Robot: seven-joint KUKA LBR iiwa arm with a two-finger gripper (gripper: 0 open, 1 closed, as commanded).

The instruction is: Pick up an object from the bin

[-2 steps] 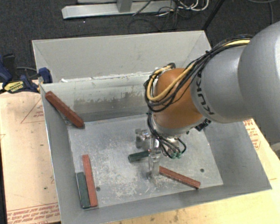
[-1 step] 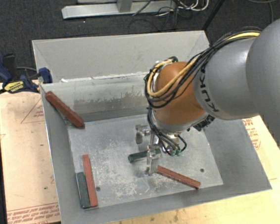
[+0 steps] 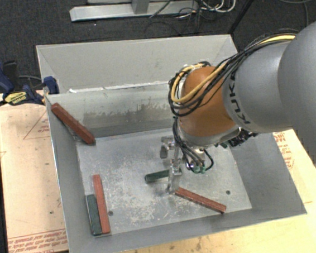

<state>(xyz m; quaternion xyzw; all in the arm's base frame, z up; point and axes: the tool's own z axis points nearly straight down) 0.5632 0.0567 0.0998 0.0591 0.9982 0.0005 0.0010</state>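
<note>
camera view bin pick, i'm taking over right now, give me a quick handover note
Gripper: low over the middle of the bin, right at the end of a small dark green block; a grip on it cannot be made out.
Nearby: a long brown bar lies just in front.
Elsewhere: a leaning brown bar at the back left wall; a red-brown strip and a dark green strip lie side by side at front left.
Done: nothing lifted.
Left: grasp one thing and raise it out.

Overhead cam, prob. slightly oblique, on bin (image 3: 122, 155)
</note>
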